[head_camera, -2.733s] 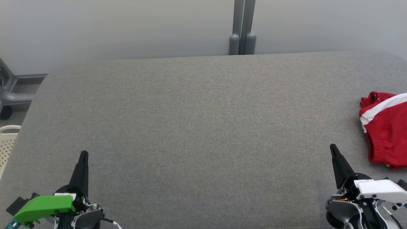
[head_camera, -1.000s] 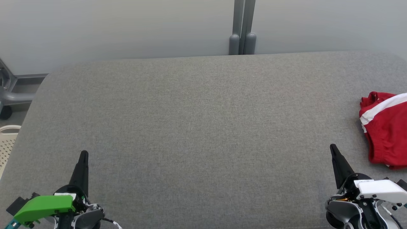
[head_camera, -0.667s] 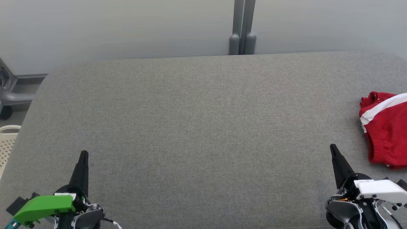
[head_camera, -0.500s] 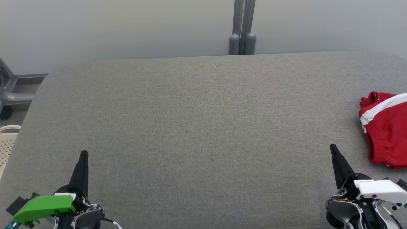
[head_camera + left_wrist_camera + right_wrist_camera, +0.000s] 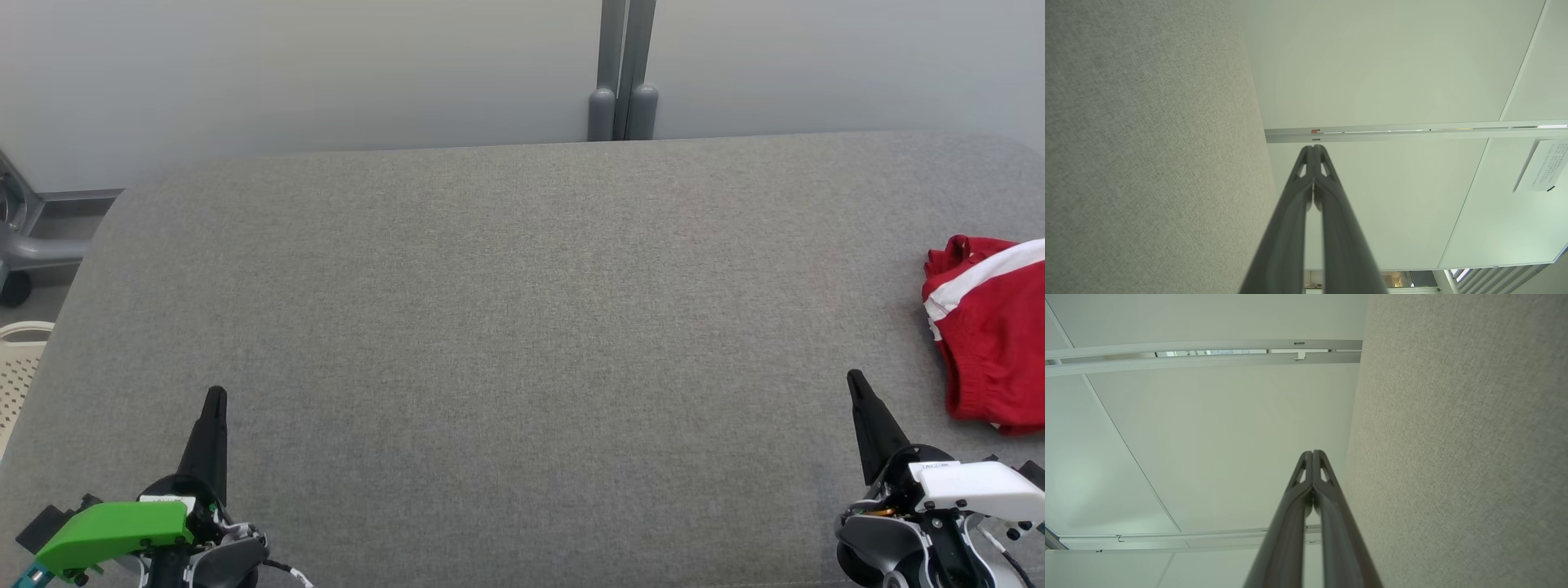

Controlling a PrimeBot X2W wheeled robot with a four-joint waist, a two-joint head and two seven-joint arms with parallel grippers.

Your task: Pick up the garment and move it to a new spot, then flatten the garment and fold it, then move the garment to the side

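Red garment [image 5: 992, 343] lies far right, head view.

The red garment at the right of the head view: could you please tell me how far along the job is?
Done: hard to judge; the red garment lies compact at the right edge of the grey fabric surface, partly cropped, so set aside or untouched, I cannot tell. In hand: nothing; the left gripper and right gripper rest shut and empty. Left: possibly every step.
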